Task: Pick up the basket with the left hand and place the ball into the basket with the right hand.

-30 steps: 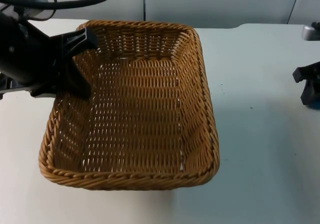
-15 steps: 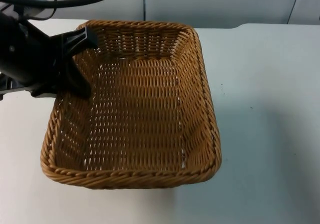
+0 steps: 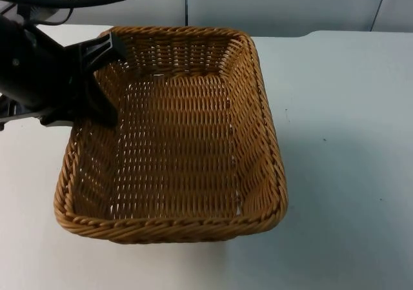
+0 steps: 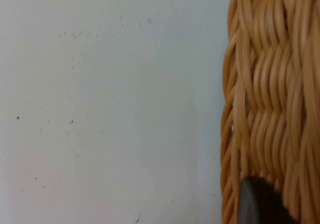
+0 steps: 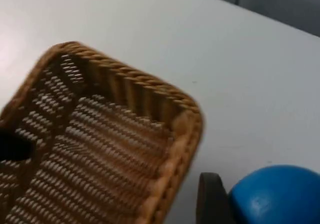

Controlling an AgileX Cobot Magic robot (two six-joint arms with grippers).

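A brown wicker basket [image 3: 174,141] fills the middle of the top view, with nothing inside it. My left gripper [image 3: 108,80] is shut on the basket's left rim near the far corner, one finger inside the wall and one outside. In the left wrist view the woven wall [image 4: 270,84] stands against a black fingertip [image 4: 252,204]. The right wrist view looks down on one basket corner [image 5: 180,119] from above the table. There my right gripper [image 5: 265,211] is shut on a blue ball [image 5: 280,194], with one black fingertip [image 5: 210,199] beside it.
White table top [image 3: 348,141] lies to the right of the basket and in front of it. The grey partition wall [image 3: 277,6] closes the far side. Bare table [image 4: 100,109] shows beside the basket wall in the left wrist view.
The right gripper, seen at the right edge of the top view a second ago, has left that view. The basket has shifted slightly; the left gripper keeps its hold.
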